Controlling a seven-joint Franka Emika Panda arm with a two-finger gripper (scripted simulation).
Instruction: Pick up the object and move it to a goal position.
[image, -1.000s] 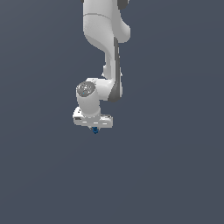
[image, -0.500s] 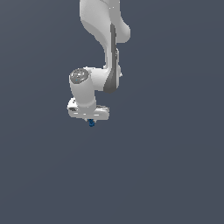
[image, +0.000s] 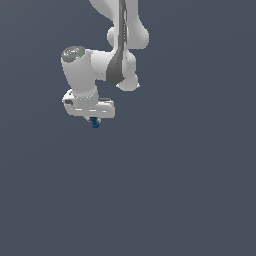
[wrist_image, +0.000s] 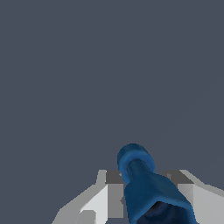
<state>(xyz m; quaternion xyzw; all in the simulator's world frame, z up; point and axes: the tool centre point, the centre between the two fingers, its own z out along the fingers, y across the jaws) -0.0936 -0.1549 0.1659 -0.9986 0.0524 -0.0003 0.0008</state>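
Dark-blue flared object (wrist_image: 148, 188) pinched in end effector (wrist_image: 146, 192).

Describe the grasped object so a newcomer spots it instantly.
Find the white robot arm in the exterior view's upper left and follow it down to the gripper. Pinched there is the object, a tiny dark-blue piece, the only coloured thing against grey and white.

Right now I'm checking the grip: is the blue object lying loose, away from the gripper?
No, the blue object sits clamped between the gripper's two fingers in the wrist view.
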